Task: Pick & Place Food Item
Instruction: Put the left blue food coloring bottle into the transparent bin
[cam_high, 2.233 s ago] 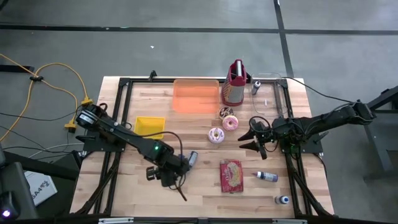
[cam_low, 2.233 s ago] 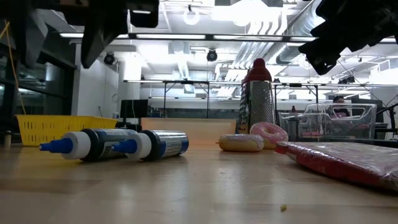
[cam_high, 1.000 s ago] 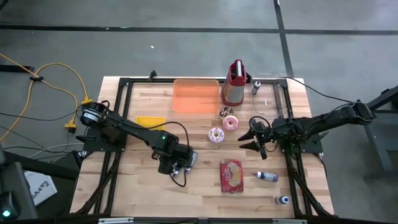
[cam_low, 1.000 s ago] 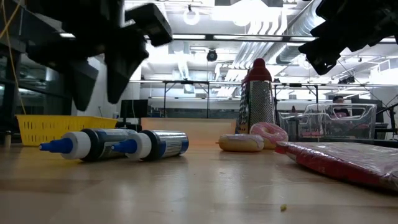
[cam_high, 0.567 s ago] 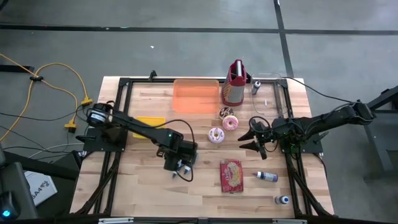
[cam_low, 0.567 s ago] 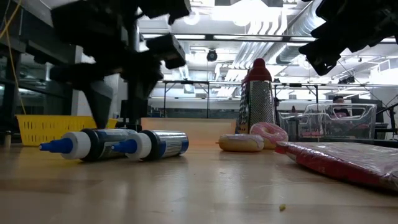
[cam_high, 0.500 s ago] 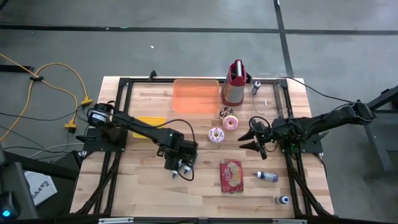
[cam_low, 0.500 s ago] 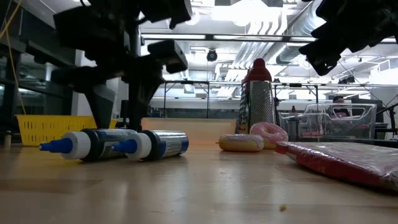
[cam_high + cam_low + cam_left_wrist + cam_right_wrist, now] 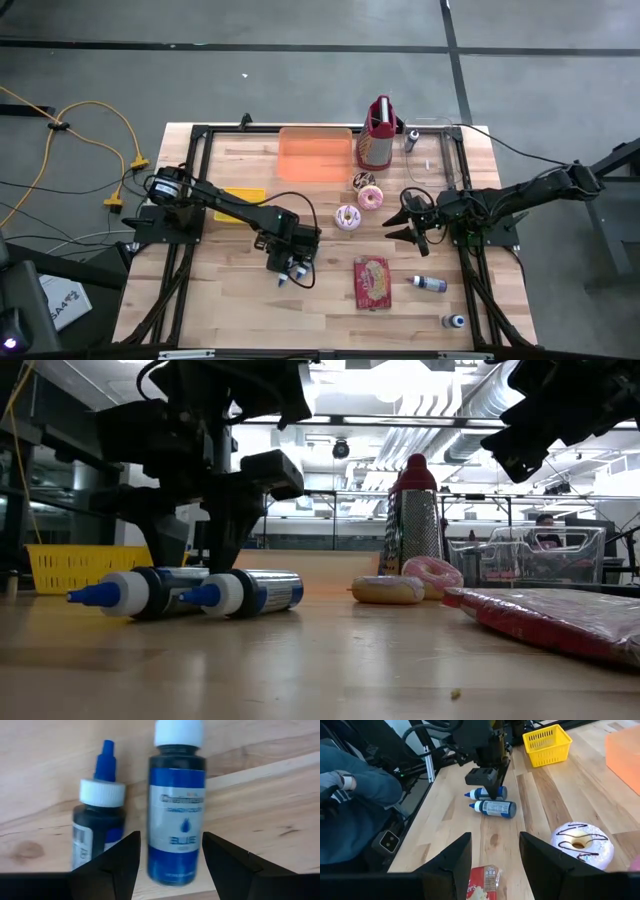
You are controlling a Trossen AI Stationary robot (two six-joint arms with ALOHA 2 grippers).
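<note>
Two blue food-colouring bottles lie on their sides, side by side, on the wooden table (image 9: 230,300). My left gripper (image 9: 171,845) points down over them, open. Its fingers stand on either side of the bottle labelled BLUE (image 9: 175,810), just apart from it. The second bottle (image 9: 97,830) lies beside one finger. The low view shows the left gripper (image 9: 200,550) down at the bottles (image 9: 250,590). Doughnuts (image 9: 347,217) (image 9: 371,197) and a red snack packet (image 9: 372,282) rest flat mid-table. My right gripper (image 9: 405,220) hovers open at the right, holding nothing.
An orange tray (image 9: 315,155), a metal grater (image 9: 377,135) and a clear container (image 9: 435,150) stand along the far edge, and a yellow basket (image 9: 240,200) at the left. Two small bottles (image 9: 430,284) (image 9: 455,321) lie near right. A person (image 9: 355,805) sits beyond the table.
My left gripper has sunk from above the two bottles and shifted a little toward the table's far edge. Its open fingers now reach down to the bottles. The bottles lie where they were.
</note>
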